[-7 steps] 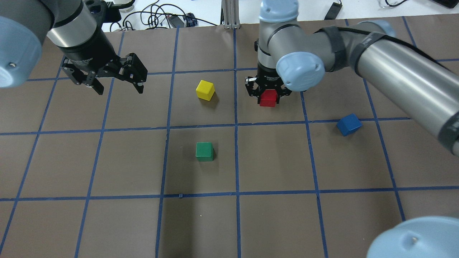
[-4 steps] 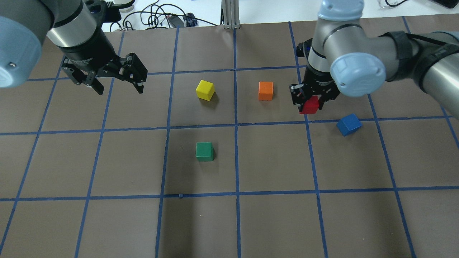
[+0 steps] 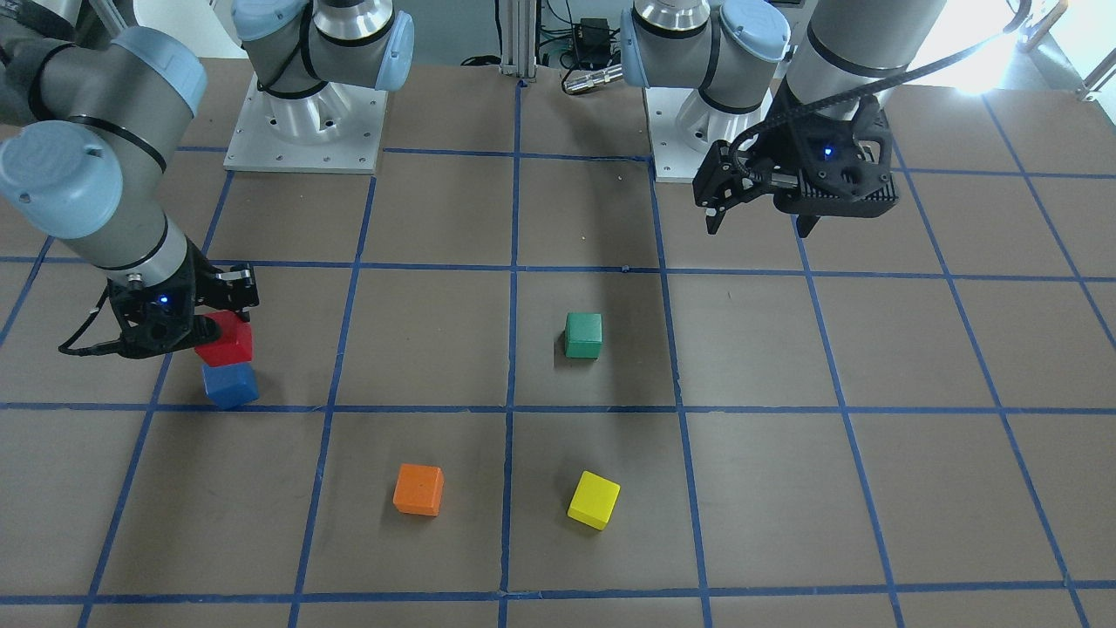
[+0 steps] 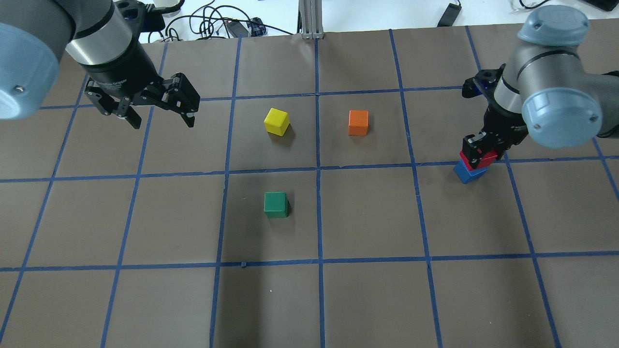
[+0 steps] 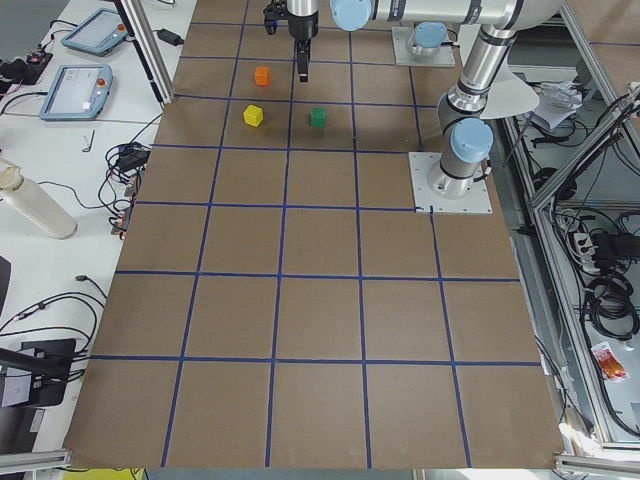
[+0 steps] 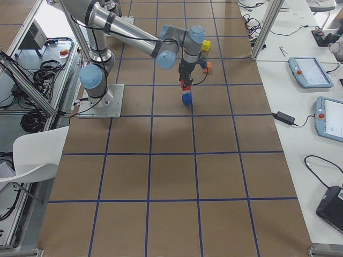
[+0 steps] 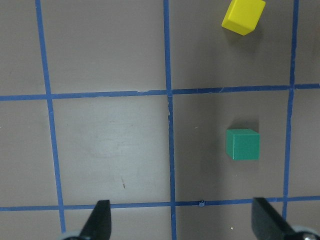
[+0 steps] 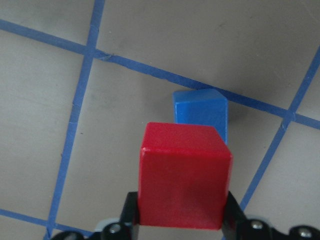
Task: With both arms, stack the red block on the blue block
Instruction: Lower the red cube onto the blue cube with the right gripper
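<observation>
My right gripper (image 4: 479,151) is shut on the red block (image 4: 478,159) and holds it just over the blue block (image 4: 468,173), which sits on the table at the right. The front view shows the red block (image 3: 227,338) above the blue block (image 3: 230,385), shifted a little off it. In the right wrist view the red block (image 8: 184,182) fills the jaws and the blue block (image 8: 201,111) shows beyond it. My left gripper (image 4: 157,112) is open and empty, raised over the table's far left.
An orange cube (image 4: 358,122), a yellow cube (image 4: 276,121) and a green cube (image 4: 275,204) lie apart in the middle of the brown gridded table (image 4: 367,290). Cables lie beyond the far edge.
My right arm has carried the red block rightward from beside the orange cube to just over the blue block. The left arm has not moved.
</observation>
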Motion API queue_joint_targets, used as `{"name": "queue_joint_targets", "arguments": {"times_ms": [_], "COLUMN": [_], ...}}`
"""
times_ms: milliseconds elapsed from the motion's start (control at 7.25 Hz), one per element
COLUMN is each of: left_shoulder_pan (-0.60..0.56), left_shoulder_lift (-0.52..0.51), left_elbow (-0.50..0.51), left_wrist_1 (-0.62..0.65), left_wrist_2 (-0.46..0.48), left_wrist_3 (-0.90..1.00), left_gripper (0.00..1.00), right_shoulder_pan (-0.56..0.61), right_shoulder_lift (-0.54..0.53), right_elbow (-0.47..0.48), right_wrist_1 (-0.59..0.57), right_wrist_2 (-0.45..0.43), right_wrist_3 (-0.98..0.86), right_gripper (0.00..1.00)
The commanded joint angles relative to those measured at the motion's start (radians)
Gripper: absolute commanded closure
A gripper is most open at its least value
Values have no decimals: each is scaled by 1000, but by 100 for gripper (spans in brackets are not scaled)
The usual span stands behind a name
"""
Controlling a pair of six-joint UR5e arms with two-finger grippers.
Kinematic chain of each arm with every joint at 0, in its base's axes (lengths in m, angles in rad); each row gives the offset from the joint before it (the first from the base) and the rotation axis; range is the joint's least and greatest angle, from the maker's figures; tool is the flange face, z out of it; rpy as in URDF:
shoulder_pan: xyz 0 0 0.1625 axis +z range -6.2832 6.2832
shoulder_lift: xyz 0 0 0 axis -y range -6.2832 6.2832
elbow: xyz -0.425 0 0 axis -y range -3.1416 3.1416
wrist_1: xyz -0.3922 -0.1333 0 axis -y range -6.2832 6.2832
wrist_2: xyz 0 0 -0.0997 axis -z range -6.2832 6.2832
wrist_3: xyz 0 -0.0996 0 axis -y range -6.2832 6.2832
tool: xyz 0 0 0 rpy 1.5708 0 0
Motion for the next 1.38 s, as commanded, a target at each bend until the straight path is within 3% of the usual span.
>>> {"name": "queue_joint_targets", "arguments": {"times_ms": [0,690,966,1103,1241], "left_shoulder_pan": [-2,-2,-2,-2,-2], "left_shoulder_lift": [0,0,0,0,-2], "left_elbow": [-1,-1,-1,-1,0], "left_wrist_1": [1,3,3,3,3], "left_wrist_2": [0,0,0,0,0], "left_wrist_3": [-1,0,0,0,-1], "left_gripper": [0,0,0,0,0], "right_shoulder_pan": [-32,-32,-32,-32,-32], "right_shoulder_lift": [10,48,51,53,54], "right_elbow": [3,66,67,67,67], "right_wrist_1": [-4,-179,-180,-179,-177], "right_wrist_2": [3,13,14,16,16], "right_wrist_3": [-52,-53,-47,-47,-47], "right_gripper": [90,87,83,53,44]}}
